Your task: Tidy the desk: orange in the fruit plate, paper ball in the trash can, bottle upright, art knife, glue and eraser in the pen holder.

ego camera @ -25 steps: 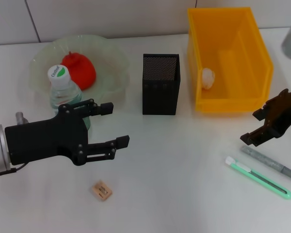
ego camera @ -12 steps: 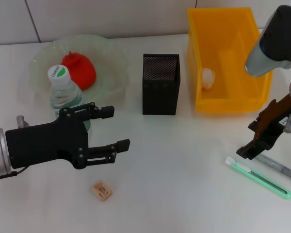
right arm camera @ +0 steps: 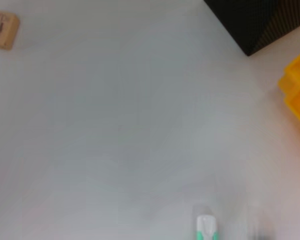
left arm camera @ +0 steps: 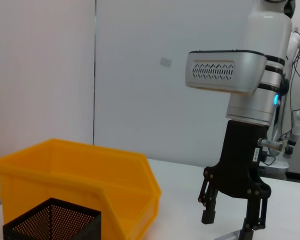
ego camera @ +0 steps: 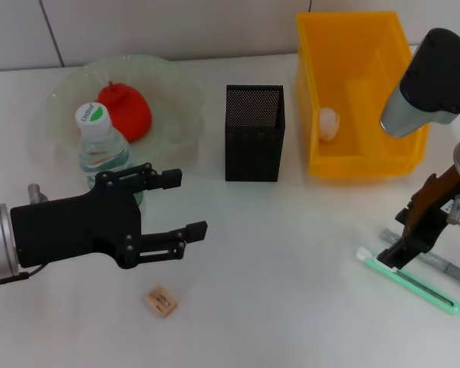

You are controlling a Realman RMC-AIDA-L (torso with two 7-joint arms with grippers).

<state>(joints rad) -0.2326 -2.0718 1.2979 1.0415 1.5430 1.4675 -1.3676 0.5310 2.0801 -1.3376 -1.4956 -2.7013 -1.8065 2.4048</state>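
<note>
On the white worktop (ego camera: pixel 276 291), the right gripper (ego camera: pixel 396 257) hangs at about 4 o'clock, its jaws pointing down and parted wide right over the white end of the green art knife (ego camera: pixel 409 280); whether they touch the knife cannot be told. The grey glue stick (ego camera: pixel 437 264) lies just beside the knife on its far side, running roughly parallel. In the left wrist view the same right gripper (left arm camera: pixel 233 226) shows from the side, fingers (left arm camera: pixel 207 210) apart and holding nothing.

The left gripper (ego camera: pixel 180 203) hovers at 9 o'clock with its jaws spread wide and empty, pointing toward the centre. The capped water bottle (ego camera: pixel 103 149) stands upright just behind it, by the near edge of the pale green fruit plate (ego camera: pixel 172 100), which holds the orange (ego camera: pixel 126 111). The tan eraser (ego camera: pixel 161 301) lies at 7 o'clock, near the left gripper and apart from it.

The black mesh pen holder (ego camera: pixel 254 134) stands at 12 o'clock. Beside it, at 1 o'clock, the yellow bin (ego camera: pixel 364 88) holds the white paper ball (ego camera: pixel 329 123).
</note>
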